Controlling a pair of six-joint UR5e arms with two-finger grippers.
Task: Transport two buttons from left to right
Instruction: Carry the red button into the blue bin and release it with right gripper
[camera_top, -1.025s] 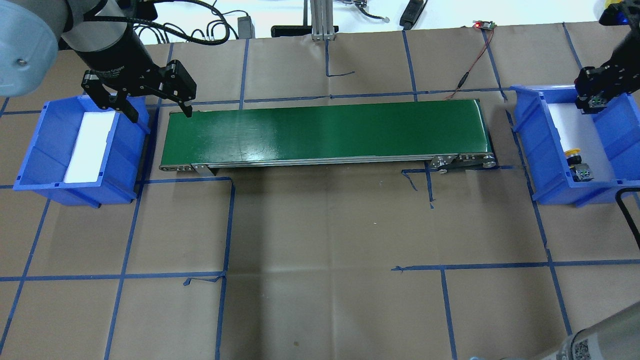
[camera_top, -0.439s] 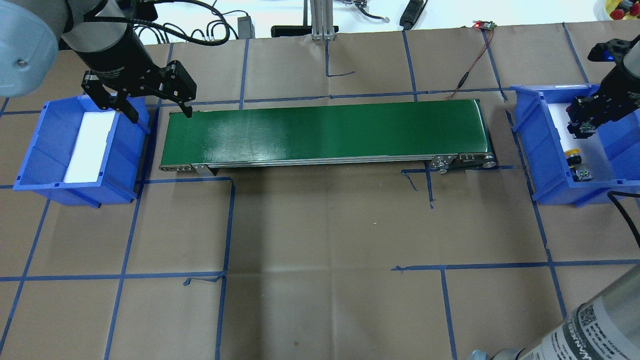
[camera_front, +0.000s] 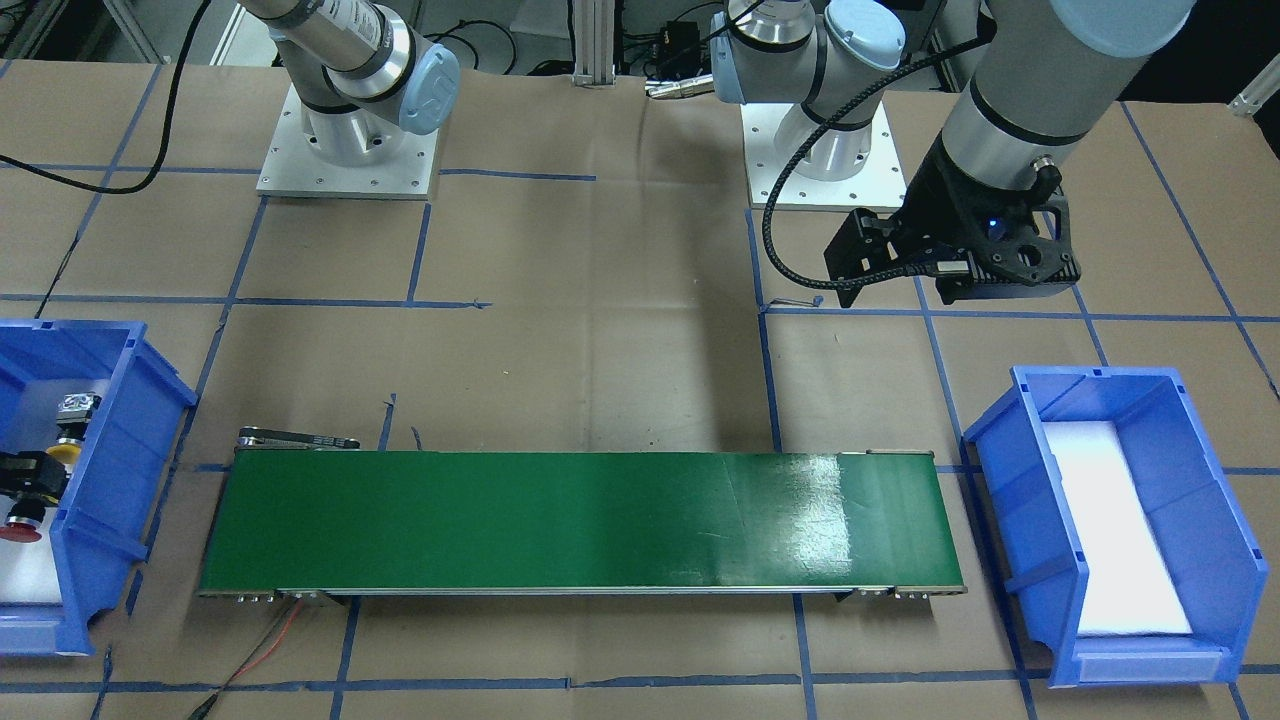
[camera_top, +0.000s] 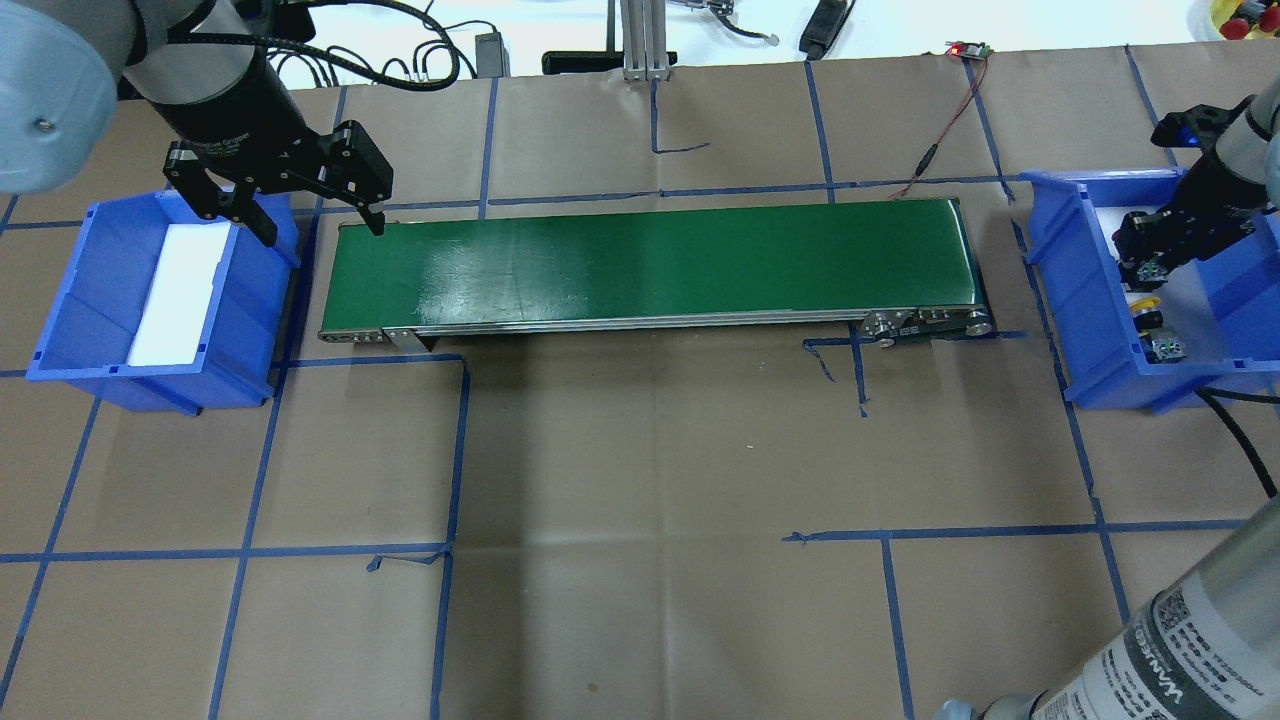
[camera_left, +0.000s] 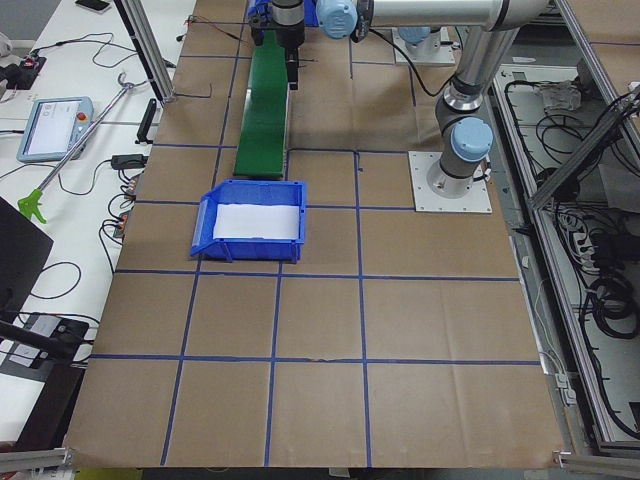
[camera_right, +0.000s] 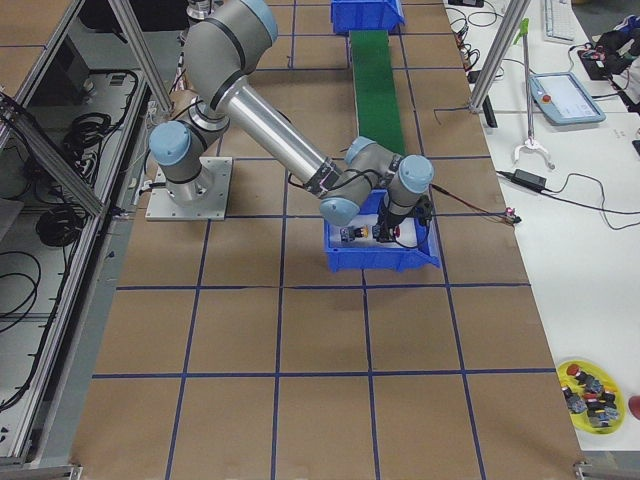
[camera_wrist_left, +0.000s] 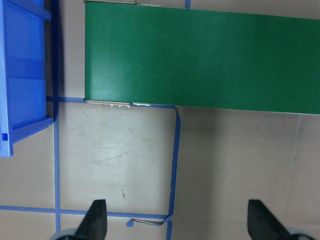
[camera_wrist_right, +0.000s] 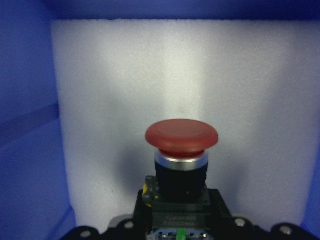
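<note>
The red button (camera_wrist_right: 182, 135) fills the right wrist view, cap up in front of white foam, with my right gripper (camera_top: 1148, 262) shut on its black body. This gripper hangs inside the right blue bin (camera_top: 1058, 290). Beside it on the bin's foam lies the yellow button (camera_top: 1146, 306), its grey block toward the near wall. The front view shows the red cap (camera_front: 18, 530) and the yellow button (camera_front: 63, 450) in that bin (camera_front: 120, 450). My left gripper (camera_top: 322, 230) is open and holds nothing, high up near the conveyor's left end.
A green conveyor belt (camera_top: 650, 260) runs between the two bins. The left bin holds only a white foam pad (camera_top: 175, 295). A red and black wire (camera_top: 940, 130) lies past the belt's right end. Blue tape lines cross the brown paper tabletop.
My right gripper has moved with the red button along the right bin toward the yellow button and lower. The left arm has stayed still.
</note>
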